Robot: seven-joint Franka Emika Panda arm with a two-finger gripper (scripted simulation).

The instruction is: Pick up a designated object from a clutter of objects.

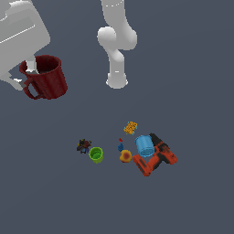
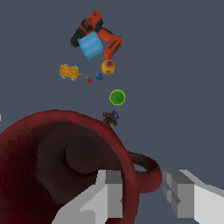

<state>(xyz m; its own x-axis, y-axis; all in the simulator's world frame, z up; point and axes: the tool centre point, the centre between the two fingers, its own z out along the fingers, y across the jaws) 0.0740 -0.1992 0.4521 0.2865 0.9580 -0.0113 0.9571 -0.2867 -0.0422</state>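
Note:
The dark red glossy mug [image 1: 48,77] with a loop handle hangs high above the floor at the exterior view's left, held by my gripper [image 1: 28,73]. In the wrist view the mug [image 2: 65,162] fills the lower left of the frame, and my gripper [image 2: 142,194] is shut on its rim beside the handle, one finger [image 2: 107,197] inside, the other finger [image 2: 181,192] outside. The clutter lies far below: blue cup [image 1: 146,146], red-and-black power drill [image 1: 157,157], green cup [image 1: 96,154], orange-yellow fruit [image 1: 125,156], yellow block [image 1: 131,127], tiny dark toy [image 1: 84,146].
The arm's white base [image 1: 117,81] stands behind the clutter. A tiny blue and red item [image 1: 120,145] lies between the yellow block and the fruit. The clutter also shows in the wrist view, with the drill [image 2: 105,37] farthest and the green cup [image 2: 117,97] nearer.

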